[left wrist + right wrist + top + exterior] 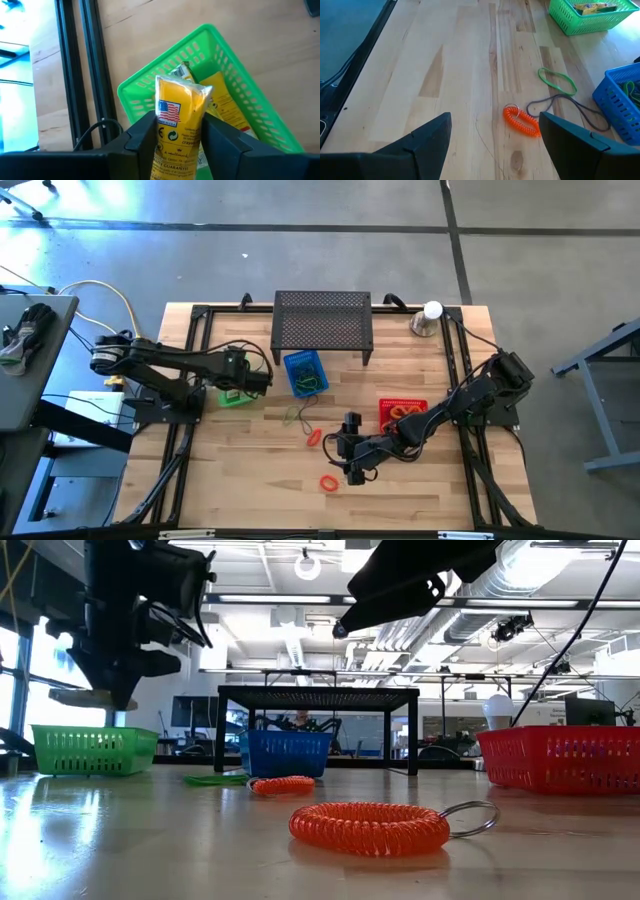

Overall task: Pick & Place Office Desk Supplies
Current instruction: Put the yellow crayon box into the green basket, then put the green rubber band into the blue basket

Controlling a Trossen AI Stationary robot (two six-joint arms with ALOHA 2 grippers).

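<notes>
Left end effector (177, 142) gripping yellow packet (181, 122)

Light wooden table (240, 470) here. Sitting on it: green basket (236, 396) left, blue basket (305, 373) mid, red basket (402, 412) right, black mesh stand (322, 320) at the far edge, two orange coil loops (329, 482) near the front, green band (557, 81) between.

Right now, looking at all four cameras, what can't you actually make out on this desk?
- Yellow packet in the left pincer: lower end cut off by the left wrist view's edge.
- Red basket contents: its wall hides them in the low view; orange loops from above, count unclear.
- Blue basket: cut off at the right wrist view's edge.
- Packet's small print: unreadable.
</notes>
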